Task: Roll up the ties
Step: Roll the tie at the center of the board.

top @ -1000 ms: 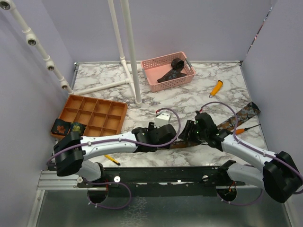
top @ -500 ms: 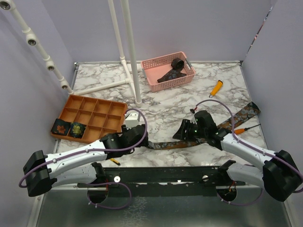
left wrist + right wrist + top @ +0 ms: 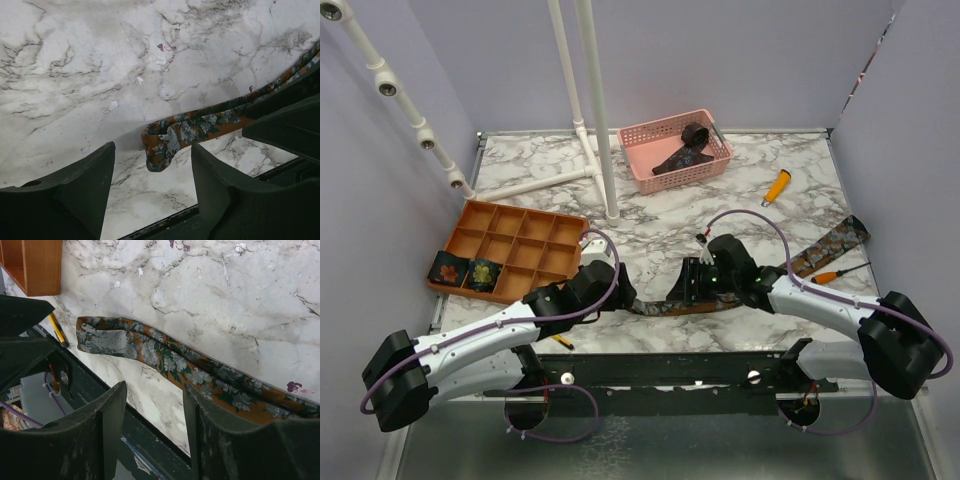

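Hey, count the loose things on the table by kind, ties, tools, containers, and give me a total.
Ties: 4 (one unrolled, two rolled in the orange tray, one dark in the pink basket)
Orange-handled tools: 2
Yellow pencil: 1
Containers: 2 (tray, basket)
Total: 9

No writing, label, brand, number or sign is showing clearly enough to be read in any of the views.
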Tool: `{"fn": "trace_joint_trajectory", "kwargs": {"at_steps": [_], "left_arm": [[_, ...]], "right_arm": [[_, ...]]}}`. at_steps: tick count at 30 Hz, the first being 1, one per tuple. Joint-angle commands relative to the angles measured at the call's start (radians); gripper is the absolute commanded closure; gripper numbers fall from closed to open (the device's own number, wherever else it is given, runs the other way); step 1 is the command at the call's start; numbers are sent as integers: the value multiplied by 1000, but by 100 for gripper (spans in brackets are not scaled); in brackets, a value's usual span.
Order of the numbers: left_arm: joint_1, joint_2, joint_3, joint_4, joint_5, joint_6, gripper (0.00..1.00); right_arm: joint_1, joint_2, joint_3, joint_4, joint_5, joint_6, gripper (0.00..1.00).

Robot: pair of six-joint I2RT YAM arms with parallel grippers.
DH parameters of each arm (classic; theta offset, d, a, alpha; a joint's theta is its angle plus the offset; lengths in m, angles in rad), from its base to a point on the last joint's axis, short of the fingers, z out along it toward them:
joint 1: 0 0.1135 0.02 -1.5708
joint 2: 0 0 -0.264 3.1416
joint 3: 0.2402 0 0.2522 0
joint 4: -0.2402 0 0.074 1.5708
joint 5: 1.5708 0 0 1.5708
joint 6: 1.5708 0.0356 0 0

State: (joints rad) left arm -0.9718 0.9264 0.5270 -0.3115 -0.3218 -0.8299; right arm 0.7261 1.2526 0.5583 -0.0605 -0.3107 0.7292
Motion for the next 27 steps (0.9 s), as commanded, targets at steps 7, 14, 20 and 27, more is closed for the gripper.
{"fn": "trace_joint_trajectory", "kwargs": {"at_steps": [7,14,20,27], "left_arm": [[21,159,14,101,183,77,46],[22,189,21,106,197,90,71],[21,223,55,98,192,95,89],[4,246,124,-17,36,66,100]], "right_arm": [[7,-11,13,1,4,3,47],[6,-17,12,-2,6,0,47],[7,-15,9,0,23,8,47],[7,-48,-24,-21,119,26,49]]}}
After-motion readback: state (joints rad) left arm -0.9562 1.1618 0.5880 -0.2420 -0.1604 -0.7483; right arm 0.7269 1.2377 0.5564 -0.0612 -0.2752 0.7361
